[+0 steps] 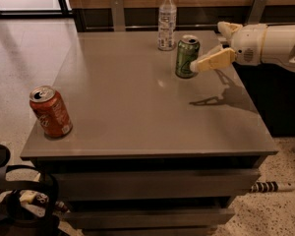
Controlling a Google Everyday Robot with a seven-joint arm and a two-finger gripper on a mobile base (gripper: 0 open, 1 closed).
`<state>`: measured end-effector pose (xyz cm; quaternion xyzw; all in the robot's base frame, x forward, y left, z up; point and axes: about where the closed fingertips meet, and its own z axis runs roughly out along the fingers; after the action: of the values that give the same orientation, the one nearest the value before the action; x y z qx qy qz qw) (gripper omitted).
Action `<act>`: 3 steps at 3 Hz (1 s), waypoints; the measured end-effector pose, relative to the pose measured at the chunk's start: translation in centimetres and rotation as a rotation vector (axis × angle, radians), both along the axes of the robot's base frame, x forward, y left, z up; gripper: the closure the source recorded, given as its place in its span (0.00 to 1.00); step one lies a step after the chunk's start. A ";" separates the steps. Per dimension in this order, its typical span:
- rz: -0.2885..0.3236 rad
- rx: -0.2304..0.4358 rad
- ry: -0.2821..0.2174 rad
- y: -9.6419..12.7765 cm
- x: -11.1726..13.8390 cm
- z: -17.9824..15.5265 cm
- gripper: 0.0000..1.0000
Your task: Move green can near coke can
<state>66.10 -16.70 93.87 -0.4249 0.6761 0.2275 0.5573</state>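
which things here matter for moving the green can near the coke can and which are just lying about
In the job: green can, far side of the table; coke can, near left corner; end effector, open, just right of the green can.
Lying about: clear bottle behind the green can; striped rod on the floor.

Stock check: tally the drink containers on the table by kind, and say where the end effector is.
Cans: 2 (green can, coke can)
Bottles: 1 (bottle)
Total: 3
End effector: open, close beside the green can, far from the coke can.
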 end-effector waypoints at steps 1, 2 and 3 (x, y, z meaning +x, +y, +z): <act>0.009 0.078 -0.005 1.3 2.0 -1.3 0.00; 0.004 0.178 -0.019 1.3 4.1 -2.6 0.00; -0.001 0.226 -0.026 1.2 5.2 -3.2 0.00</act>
<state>71.28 -15.49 90.67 -0.3619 0.6389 0.2964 0.6107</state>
